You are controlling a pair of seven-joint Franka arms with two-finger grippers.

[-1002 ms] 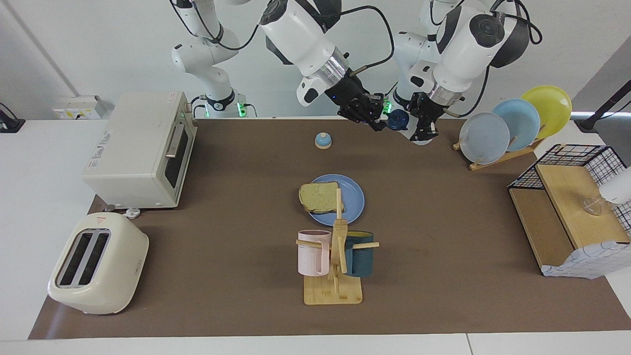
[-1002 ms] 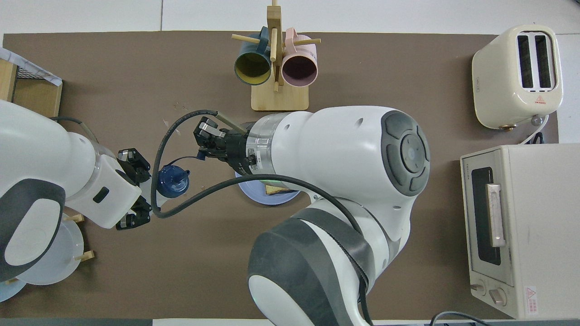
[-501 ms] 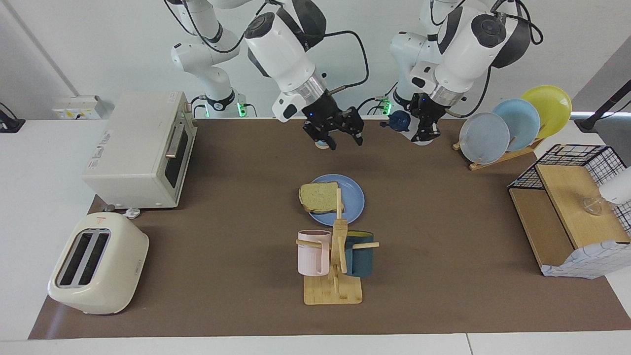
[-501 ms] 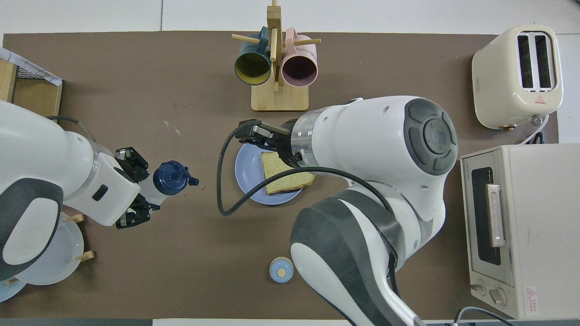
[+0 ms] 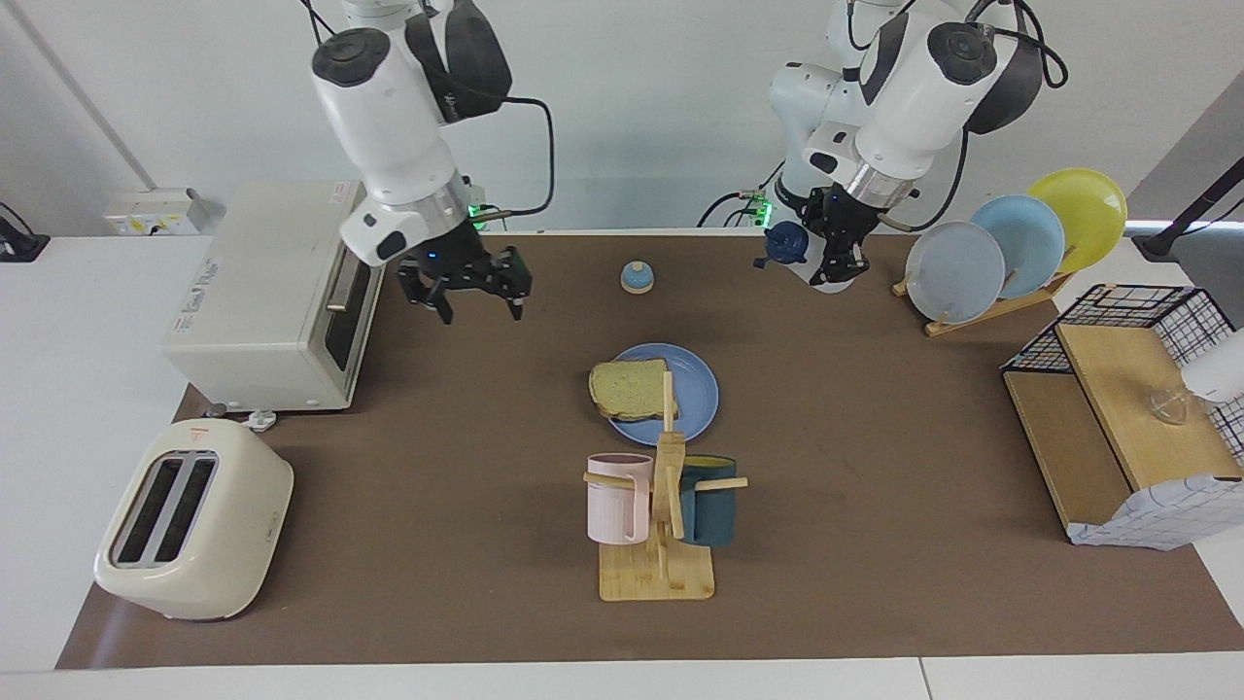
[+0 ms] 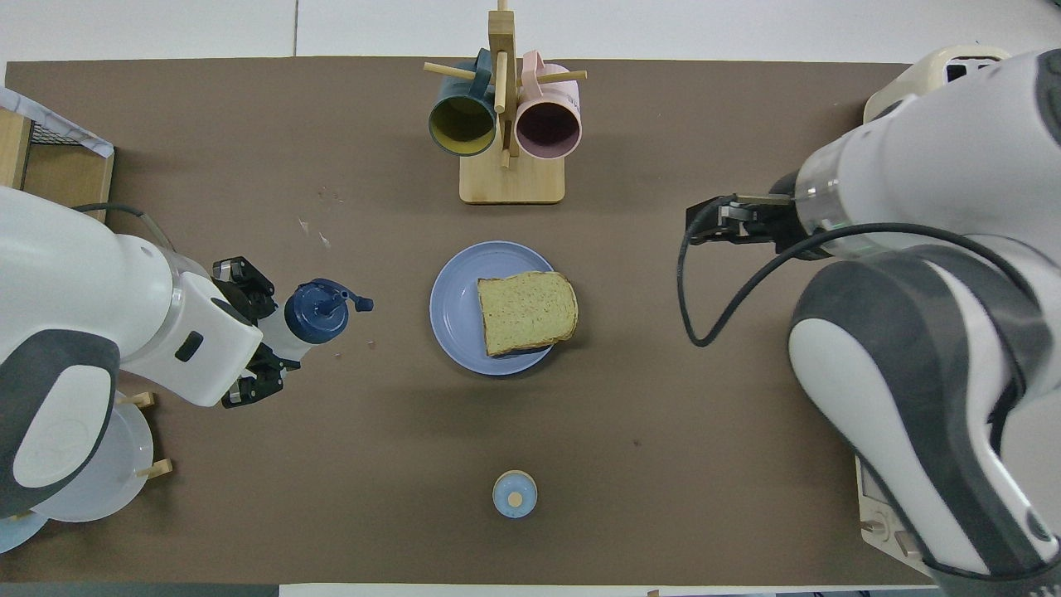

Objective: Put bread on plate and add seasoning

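Observation:
The bread lies flat on the blue plate at the middle of the table, overhanging the rim toward the right arm's end; both show in the overhead view, bread on plate. My left gripper is shut on the seasoning bottle, holding it tilted in the air over the mat between the plate and the plate rack, its navy cap pointing toward the plate. My right gripper is open and empty, raised over the mat in front of the toaster oven.
A blue-domed bell stands nearer to the robots than the plate. A wooden mug rack with two mugs stands farther out. A toaster sits at the right arm's end; a plate rack and wire basket at the left arm's end.
My right arm has swung away from beside the bottle, across above the plate, to the toaster oven's end, uncovering the plate and bread. My left gripper has stayed almost in place with the bottle.

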